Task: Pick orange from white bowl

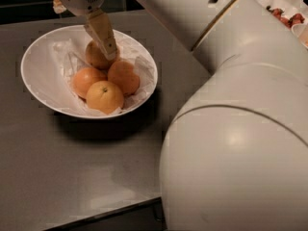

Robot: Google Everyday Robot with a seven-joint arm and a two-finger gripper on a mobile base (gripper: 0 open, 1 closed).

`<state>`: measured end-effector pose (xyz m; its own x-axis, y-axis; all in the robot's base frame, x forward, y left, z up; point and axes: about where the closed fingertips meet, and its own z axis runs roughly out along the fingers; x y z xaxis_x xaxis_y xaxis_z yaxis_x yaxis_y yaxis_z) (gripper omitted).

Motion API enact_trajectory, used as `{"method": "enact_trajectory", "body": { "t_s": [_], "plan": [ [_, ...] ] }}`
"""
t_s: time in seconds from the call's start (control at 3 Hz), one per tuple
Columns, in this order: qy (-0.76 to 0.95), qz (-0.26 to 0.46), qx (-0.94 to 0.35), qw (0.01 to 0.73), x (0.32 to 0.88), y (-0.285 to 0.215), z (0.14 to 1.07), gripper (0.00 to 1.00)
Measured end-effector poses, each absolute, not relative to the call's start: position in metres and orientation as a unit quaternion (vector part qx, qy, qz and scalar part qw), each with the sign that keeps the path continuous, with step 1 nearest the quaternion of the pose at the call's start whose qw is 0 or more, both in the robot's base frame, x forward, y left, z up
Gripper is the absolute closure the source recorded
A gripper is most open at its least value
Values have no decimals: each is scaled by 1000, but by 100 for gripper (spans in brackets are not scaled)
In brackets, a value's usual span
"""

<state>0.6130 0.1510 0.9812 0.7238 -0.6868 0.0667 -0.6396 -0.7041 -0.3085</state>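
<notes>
The white bowl (38,76) with crinkled white paper lining sits on the grey table at the upper left. It holds the paler yellowish-tan orange (95,57) at the back and three brighter oranges (104,96) in front of it. My gripper (106,48) hangs open above the bowl, over the paler orange and covering its upper right side. The orange rests in the bowl.
My white arm and body (236,129) fill the right half of the view. A white container with red strawberries (288,14) stands at the top right. The table's front edge (96,211) runs along the bottom left.
</notes>
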Motion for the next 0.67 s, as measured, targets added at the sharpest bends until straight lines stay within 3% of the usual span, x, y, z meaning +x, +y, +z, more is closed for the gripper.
{"method": "enact_trajectory", "body": {
  "t_s": [0.33,0.67],
  "plan": [
    [356,-148,-918,96,622,167,984,0],
    [348,-165,-915,124,633,182,989,0]
  ]
}}
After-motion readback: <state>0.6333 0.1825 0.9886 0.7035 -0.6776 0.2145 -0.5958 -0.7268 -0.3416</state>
